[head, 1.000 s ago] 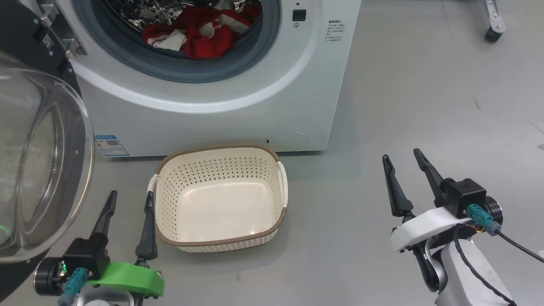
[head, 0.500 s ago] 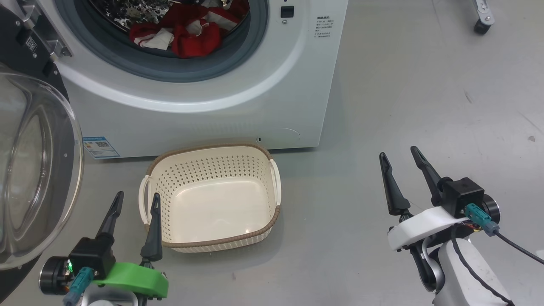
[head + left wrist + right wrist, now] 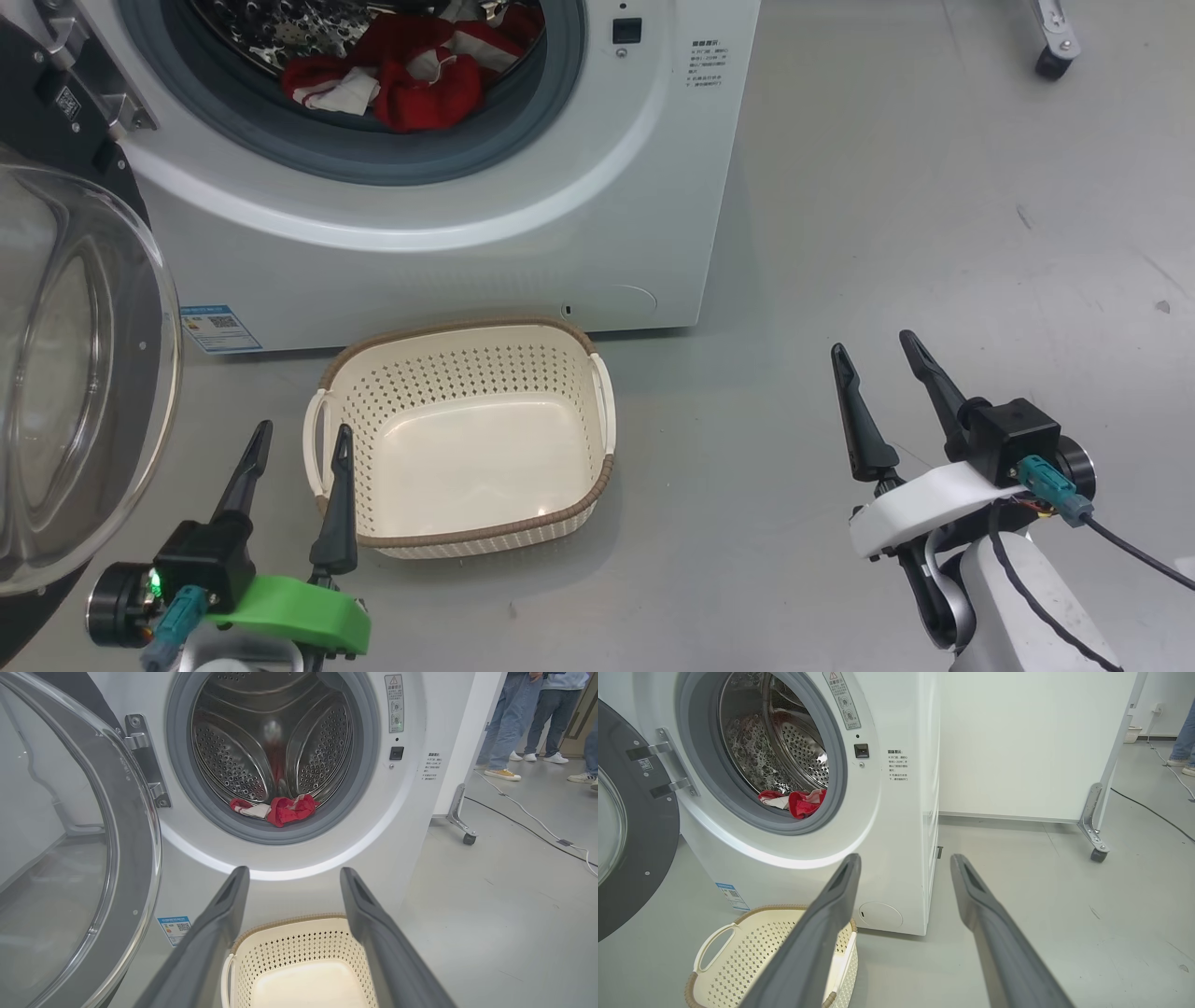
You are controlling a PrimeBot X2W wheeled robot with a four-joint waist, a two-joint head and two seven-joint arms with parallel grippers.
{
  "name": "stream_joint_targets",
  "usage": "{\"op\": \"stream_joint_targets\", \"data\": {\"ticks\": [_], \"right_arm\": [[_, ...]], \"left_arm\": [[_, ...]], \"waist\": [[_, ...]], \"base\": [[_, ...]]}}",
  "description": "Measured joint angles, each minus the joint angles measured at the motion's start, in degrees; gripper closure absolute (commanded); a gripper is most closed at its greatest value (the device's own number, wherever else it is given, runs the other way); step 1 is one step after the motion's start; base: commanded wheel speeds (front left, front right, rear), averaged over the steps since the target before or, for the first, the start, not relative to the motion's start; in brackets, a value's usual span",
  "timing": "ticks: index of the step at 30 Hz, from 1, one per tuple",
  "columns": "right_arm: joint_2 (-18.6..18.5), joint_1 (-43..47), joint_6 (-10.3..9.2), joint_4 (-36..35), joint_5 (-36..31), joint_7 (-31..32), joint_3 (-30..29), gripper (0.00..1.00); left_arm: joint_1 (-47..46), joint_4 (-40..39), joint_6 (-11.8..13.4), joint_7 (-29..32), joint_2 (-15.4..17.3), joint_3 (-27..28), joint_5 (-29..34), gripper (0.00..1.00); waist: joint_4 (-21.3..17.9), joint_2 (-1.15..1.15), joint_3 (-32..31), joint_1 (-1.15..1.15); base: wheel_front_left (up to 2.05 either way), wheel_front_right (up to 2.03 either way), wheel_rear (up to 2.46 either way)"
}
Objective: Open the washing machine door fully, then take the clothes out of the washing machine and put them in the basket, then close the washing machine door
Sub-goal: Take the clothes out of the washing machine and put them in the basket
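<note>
The white washing machine stands with its door swung wide to the left, glass bowl facing out. Red and white clothes lie in the bottom of the drum, seen too in the left wrist view as clothes and in the right wrist view as clothes. The cream basket sits on the floor before the machine, nothing in it. My left gripper hovers open by the basket's left handle. To the basket's right, well apart from it, my right gripper is open over bare floor.
Grey floor stretches to the right of the machine. A wheeled white panel stands behind the machine, its caster at the top right. A cable runs across the floor, and people's legs show at the far right.
The head camera has shifted, so the whole scene has slid left and slightly down in the picture. Both grippers stay open and keep roughly their places.
</note>
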Motion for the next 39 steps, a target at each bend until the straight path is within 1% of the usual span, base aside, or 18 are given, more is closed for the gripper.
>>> {"op": "stream_joint_targets", "data": {"ticks": [7,13,39], "right_arm": [[0.0,0.0,-0.03,-0.19,0.01,0.0,0.16,0.0],[0.0,0.0,-0.52,-0.41,0.02,0.0,0.41,0.0],[0.0,0.01,-0.56,-0.56,0.35,0.0,0.75,0.0]], "left_arm": [[-0.03,-0.54,0.01,-0.01,-0.1,0.03,0.24,0.0],[-0.06,-1.34,0.09,-0.02,-0.11,0.09,0.82,0.0],[-0.06,-1.64,0.18,-0.09,-0.29,0.22,1.19,0.0]], "waist": [[-0.08,0.0,-0.16,0.0],[-0.15,0.0,-0.17,0.0],[-0.15,0.0,0.13,0.0]], "base": [[0.11,-0.11,0.0],[0.4,-0.4,0.0],[0.7,-0.7,0.0]]}}
